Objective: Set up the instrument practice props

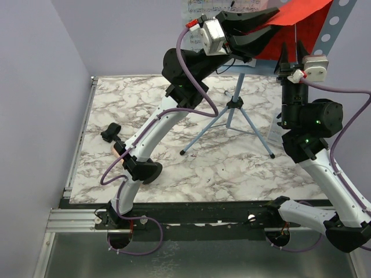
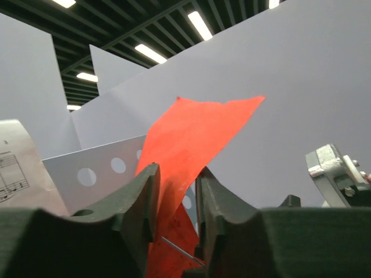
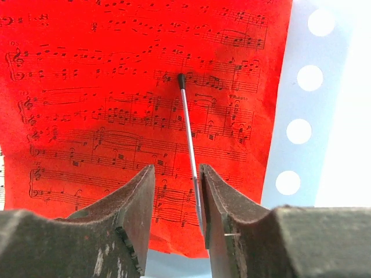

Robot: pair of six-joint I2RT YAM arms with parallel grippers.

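The light blue perforated music stand stands on tripod legs at the back right. A red sheet leans on it, its upper corner bent forward. White sheet music sits on its left side. My left gripper is raised at the stand, jaws apart, and the red sheet curls between them against the left finger. My right gripper points up at the stand, jaws apart. In its view a thin metal holder wire lies over the printed red sheet, beside the right finger. The microphone lies on the table at left, partly behind my left arm.
The marble tabletop ends at a metal rail at the left and front. Grey walls close in the left and back. The stand's desk shows beyond the red sheet in the right wrist view. The white sheet shows at the left wrist view's left edge.
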